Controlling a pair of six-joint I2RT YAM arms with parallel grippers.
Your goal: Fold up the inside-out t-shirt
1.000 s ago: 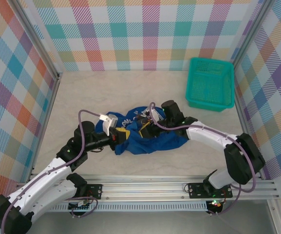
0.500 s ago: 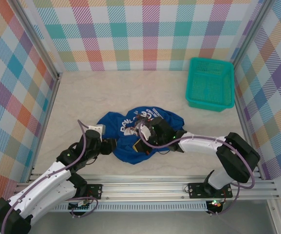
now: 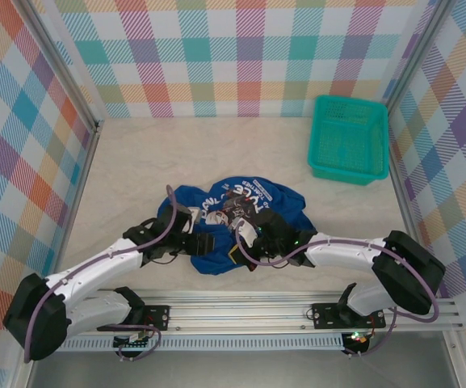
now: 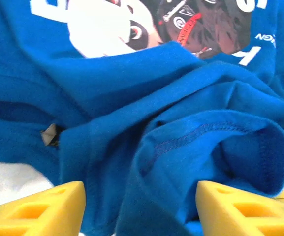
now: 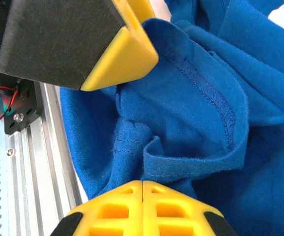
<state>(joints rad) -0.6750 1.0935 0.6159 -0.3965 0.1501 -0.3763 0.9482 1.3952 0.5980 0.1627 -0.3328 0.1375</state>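
Observation:
The inside-out t-shirt [image 3: 279,204] lies crumpled in a royal-blue heap at the table's middle, its white print [image 3: 231,194] facing up. My left gripper [image 3: 207,242] sits at the heap's near left edge. In the left wrist view it [image 4: 139,211] is open, with folds of the shirt [image 4: 181,98] and a stitched hem lying between its yellow fingertips [image 4: 38,209]. My right gripper [image 3: 244,245] is just beside it at the near edge. In the right wrist view it [image 5: 142,183] is shut, and pleats of shirt fabric [image 5: 191,98] run into its tips. A left finger [image 5: 124,56] hangs close above.
A teal mesh basket [image 3: 350,137] stands at the back right against the checked wall. The aluminium rail [image 3: 249,311] runs along the near edge, close behind both grippers. Bare tabletop [image 3: 176,153] lies behind and left of the shirt.
The shirt has dropped from a lifted bunch into a flatter heap. My left gripper let go, opened and came in low at its near left edge. My right gripper moved nearer and shut.

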